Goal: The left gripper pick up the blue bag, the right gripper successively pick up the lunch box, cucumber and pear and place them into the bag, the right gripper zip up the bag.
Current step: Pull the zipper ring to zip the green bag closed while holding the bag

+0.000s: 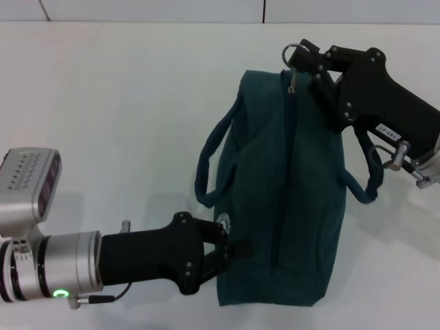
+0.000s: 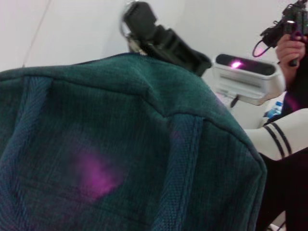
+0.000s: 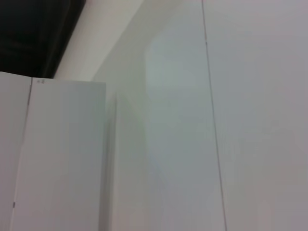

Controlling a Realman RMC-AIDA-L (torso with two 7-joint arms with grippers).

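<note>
The blue bag lies zipped on the white table. The left gripper clamps its near end; the right gripper pinches the zipper ring at the far end.

**A:** Where is there room to move on the white table?

**B:** The widest open stretch lies on the robot's left of the blue bag, and a band of bare table runs along the far edge.

**A:** What blocks the way?

**B:** The bag fills the middle. The left gripper presses against its near left corner, beside a loop handle bulging leftward. The right gripper crowds the far end at the ring zipper pull, and its arm reaches in from the bag's right side.
</note>
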